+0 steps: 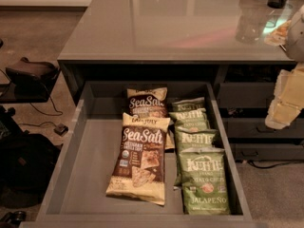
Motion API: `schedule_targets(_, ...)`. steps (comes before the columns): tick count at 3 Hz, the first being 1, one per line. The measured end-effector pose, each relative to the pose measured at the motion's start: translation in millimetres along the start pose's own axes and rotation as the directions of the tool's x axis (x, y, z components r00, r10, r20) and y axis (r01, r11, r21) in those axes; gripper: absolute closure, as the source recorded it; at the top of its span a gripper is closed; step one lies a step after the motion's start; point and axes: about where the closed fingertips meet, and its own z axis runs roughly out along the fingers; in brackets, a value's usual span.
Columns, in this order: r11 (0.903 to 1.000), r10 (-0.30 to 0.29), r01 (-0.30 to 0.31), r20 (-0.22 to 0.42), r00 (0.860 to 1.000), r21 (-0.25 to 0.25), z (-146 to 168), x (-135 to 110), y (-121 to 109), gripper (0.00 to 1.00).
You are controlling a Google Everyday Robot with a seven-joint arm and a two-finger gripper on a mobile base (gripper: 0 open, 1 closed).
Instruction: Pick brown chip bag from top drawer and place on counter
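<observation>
Two Sea Salt bags are lying in the top drawer (90,175), and I am taking the nearer one as my brown chip bag (140,160). It is lying flat and face up on the drawer floor, its far end overlapping the second Sea Salt bag (147,103) behind it. Just to its right, four green Kettle bags (203,184) are lying in an overlapping row. The drawer is standing pulled out toward the near side. Beyond it the glossy desk (166,27) is stretching away, with no chip bag on it. My gripper (285,103) is hanging at the right edge, in front of the dark drawer fronts (256,127) and well apart from the bag. Whether it is wide or narrow I cannot tell. By my judgement nothing is done yet: reaching, grasping, lifting and placing are all remaining.
</observation>
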Motion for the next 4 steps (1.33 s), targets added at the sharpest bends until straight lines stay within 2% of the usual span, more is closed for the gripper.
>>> schedule_targets(1,1.0000,0.000,0.000,0.000,1.000,0.000,0.1,-0.1,0.0,0.00)
schedule_targets(2,0.9975,-0.070,0.070,-0.020,0.997,-0.011,15.8,-12.0,1.4,0.00)
schedule_targets(3,0.9830,-0.177,0.176,-0.015,0.984,-0.052,46.1,-32.5,1.6,0.00)
schedule_targets(4,0.9669,-0.246,0.245,-0.001,0.969,-0.069,75.4,-47.8,-3.2,0.00)
